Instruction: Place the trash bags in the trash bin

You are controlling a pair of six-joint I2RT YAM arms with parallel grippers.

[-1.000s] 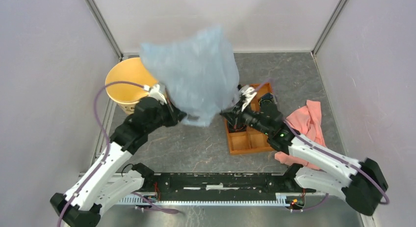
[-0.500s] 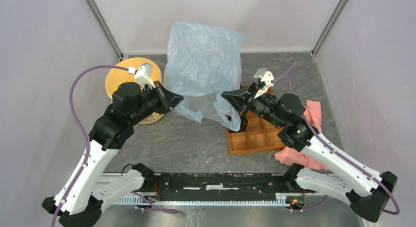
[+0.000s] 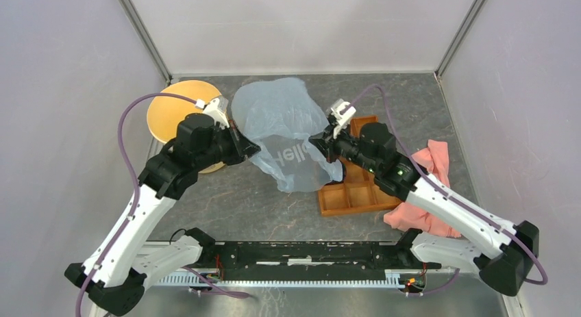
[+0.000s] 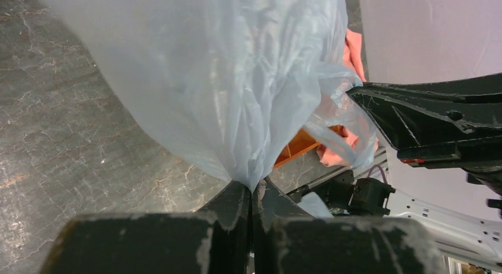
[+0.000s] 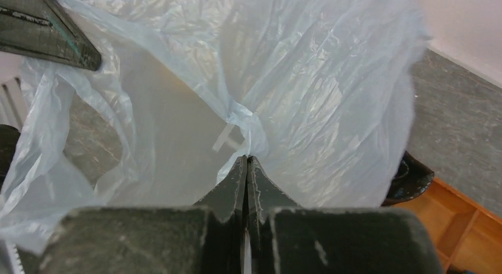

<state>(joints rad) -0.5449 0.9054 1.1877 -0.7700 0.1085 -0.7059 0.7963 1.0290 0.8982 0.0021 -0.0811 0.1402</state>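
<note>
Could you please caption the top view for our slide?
The left gripper and right gripper hold the bag up between bin and tray.

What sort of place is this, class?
Likely a robot test cell: a left arm and right arm bolted at the edge of a grey table, plain white walls around it, and props: a plastic bag, a yellow bucket, an orange tray.

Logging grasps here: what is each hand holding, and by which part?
Both hold the trash bag. The left hand pinches a gathered fold of film on one side; the right hand pinches a bunched fold on the opposite side.
</note>
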